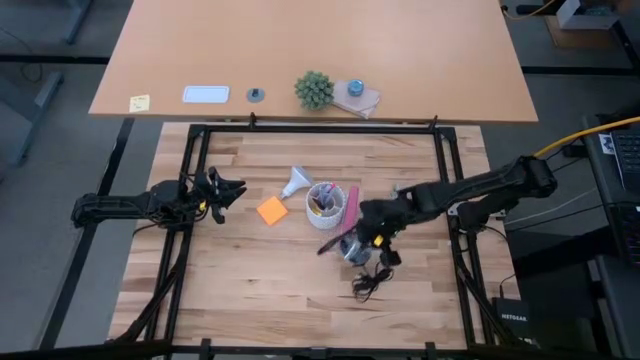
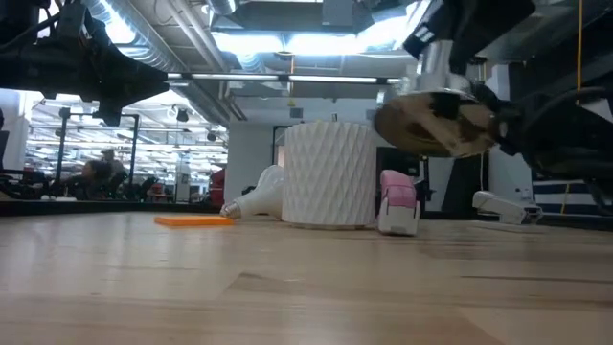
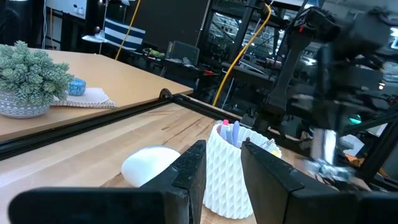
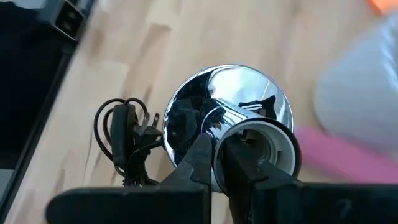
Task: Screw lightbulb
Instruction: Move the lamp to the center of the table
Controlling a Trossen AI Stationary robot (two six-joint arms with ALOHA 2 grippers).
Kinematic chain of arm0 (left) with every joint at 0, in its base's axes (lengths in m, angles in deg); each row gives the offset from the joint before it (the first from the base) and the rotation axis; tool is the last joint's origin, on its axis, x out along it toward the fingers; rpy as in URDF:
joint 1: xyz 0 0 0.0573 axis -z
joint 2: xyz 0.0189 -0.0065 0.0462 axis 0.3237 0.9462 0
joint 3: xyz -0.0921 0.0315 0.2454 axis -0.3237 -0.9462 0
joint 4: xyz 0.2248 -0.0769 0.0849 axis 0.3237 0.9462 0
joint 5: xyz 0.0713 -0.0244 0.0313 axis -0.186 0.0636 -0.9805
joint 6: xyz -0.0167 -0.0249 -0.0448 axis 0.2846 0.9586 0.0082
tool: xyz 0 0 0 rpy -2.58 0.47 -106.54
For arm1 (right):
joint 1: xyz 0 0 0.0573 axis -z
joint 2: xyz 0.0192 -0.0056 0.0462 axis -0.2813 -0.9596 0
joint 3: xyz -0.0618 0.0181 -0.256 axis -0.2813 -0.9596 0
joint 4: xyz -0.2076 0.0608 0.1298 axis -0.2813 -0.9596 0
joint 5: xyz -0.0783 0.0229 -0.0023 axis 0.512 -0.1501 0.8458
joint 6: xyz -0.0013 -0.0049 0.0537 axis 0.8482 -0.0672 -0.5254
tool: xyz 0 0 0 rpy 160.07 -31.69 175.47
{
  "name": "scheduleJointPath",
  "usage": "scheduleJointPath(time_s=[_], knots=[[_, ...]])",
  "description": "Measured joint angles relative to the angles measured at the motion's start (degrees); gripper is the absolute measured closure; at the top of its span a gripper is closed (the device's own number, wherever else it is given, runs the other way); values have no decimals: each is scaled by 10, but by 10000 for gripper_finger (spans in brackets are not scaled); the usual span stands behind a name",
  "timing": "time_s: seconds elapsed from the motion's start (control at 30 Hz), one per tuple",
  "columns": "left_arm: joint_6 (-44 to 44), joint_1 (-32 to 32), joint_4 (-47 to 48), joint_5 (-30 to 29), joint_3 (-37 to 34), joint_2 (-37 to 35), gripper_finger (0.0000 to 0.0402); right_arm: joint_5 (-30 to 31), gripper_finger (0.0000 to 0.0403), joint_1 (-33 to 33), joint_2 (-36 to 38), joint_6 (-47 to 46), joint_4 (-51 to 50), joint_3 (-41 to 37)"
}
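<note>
While the left arm waits at the left side of the desk (image 1: 250, 300), its left gripper (image 1: 228, 190) hovers with the fingers (image 3: 189, 171) slightly apart and nothing between them, pointing toward the middle of the desk. Just right of it lies an orange sticky pad (image 1: 271, 210), flat on the wood. Beyond the pad, toward the far side, the lightbulb (image 1: 295, 181) lies on its side on the desk, touching or just beside the white ribbed cup of pens (image 1: 322, 203); no fingers touch it. A pink eraser-like block (image 1: 352, 207) stands just right of the cup.

Right of the block, the right gripper (image 1: 352, 245) holds the round silvery lamp fitting (image 4: 227, 118) off the desk, its fingers closed on the rim of the white socket (image 4: 261, 146) at the fitting's middle. The fitting's black cord (image 1: 370, 280) and plug hang bunched above the desk just nearer than the gripper. The right arm reaches in from the right edge.

On the far tan table (image 1: 400, 60) sit a small green plant (image 1: 314, 90), a white card (image 1: 205, 95) and a yellow note (image 1: 139, 102).
</note>
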Motion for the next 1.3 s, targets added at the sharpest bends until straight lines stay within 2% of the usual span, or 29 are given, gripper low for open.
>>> scheduleJointPath(time_s=[0.17, 0.4, 0.77, 0.97, 1.03, 1.17, 1.3], knots=[[0, 0, 0, 0, 0, 0, 309, 2, 383, -9, -71, 49, 81, 0], [0, 0, 0, 0, 0, 0, 309, 69, 383, 40, -153, 89, 126, 1], [-17, 0, 0, 0, 0, 0, 309, 135, 383, 166, -169, 118, 115, 2], [-20, 0, 0, 0, 0, 2, 309, 131, 383, 226, -166, 119, 111, 2], [-20, 0, 0, 0, 0, 2, 309, 109, 383, 231, -162, 120, 107, 1], [-21, 0, 0, 0, 0, 3, 309, 37, 383, 220, -147, 120, 111, 0], [-19, 0, 0, 0, 0, 3, 309, 17, 383, 189, -138, 119, 99, 20]])
